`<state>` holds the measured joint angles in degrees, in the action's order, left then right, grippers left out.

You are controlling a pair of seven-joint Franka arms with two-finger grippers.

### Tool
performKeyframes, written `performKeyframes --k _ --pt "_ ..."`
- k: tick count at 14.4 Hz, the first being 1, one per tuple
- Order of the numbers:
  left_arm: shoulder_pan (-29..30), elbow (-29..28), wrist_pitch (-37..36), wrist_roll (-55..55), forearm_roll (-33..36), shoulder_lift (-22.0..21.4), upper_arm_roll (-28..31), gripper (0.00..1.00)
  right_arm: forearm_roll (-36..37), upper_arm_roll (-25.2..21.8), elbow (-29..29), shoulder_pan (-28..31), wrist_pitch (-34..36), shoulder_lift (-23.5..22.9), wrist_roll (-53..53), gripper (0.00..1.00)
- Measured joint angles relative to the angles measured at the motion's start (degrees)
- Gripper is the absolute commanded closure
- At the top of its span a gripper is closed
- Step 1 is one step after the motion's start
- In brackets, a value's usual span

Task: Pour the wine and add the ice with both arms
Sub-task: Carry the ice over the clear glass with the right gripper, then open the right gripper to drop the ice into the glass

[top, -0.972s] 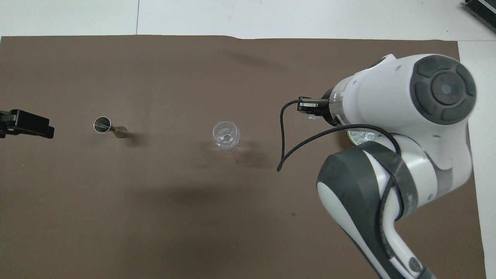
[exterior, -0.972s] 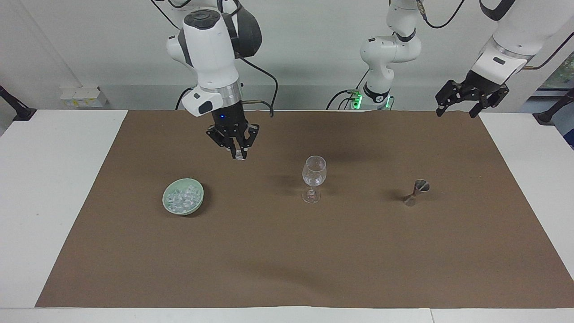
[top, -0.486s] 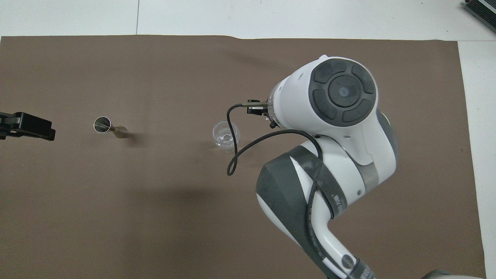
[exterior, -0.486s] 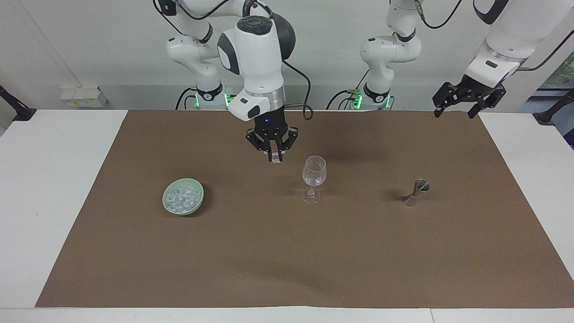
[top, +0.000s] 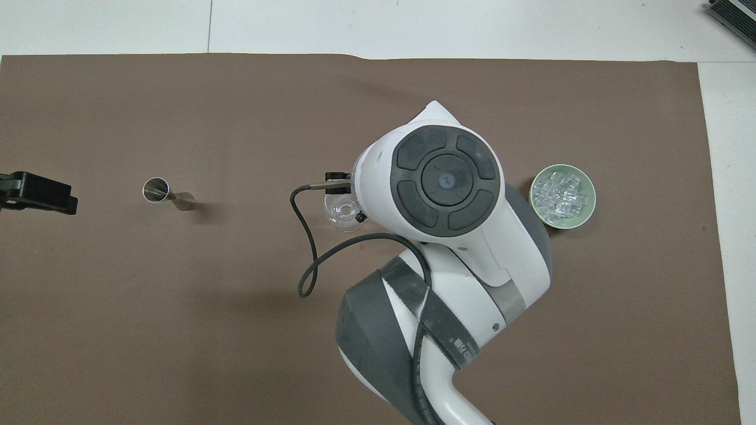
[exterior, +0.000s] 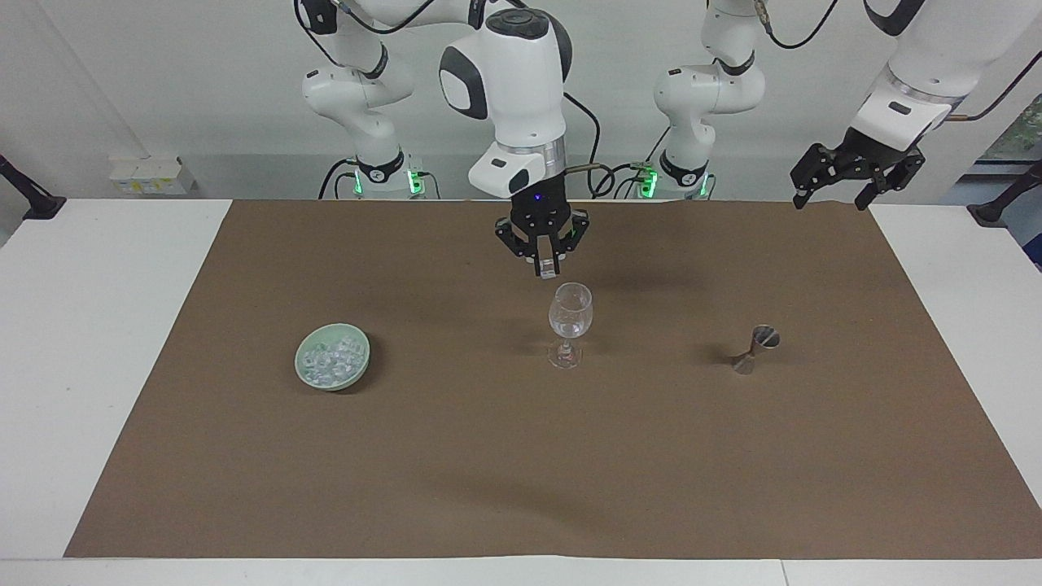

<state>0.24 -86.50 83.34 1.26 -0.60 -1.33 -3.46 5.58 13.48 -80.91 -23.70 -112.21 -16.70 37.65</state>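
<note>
One ice chunk [exterior: 549, 266] sits clenched in your right gripper [exterior: 547, 268], frame centre, just above the wine glass [exterior: 570, 324]. Remaining ice [exterior: 330, 360] fills the green bowl [exterior: 305, 375], lower left. Your left gripper [exterior: 853, 175] waits released, upper right.

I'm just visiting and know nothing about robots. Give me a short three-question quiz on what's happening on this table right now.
1. True or false: the right gripper is shut on a piece of ice.
2. What is that gripper over: A) the green bowl, B) the wine glass, C) the metal jigger?
3. Fill in: the left gripper waits, open, over the table's ____ arm end.

Key: 1 true; 2 B; 3 left.
</note>
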Motion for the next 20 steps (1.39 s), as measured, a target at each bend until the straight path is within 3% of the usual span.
performKeyframes --k 7,20 --pt "0.0 0.0 0.0 0.0 0.0 0.0 0.3 0.0 4.6 -0.1 2.6 -5.3 -0.2 -6.3 3.3 1.0" --pt "0.0 0.0 0.0 0.0 0.0 0.0 0.5 0.0 7.6 -0.4 1.8 -5.3 -3.2 -8.8 3.3 0.99"
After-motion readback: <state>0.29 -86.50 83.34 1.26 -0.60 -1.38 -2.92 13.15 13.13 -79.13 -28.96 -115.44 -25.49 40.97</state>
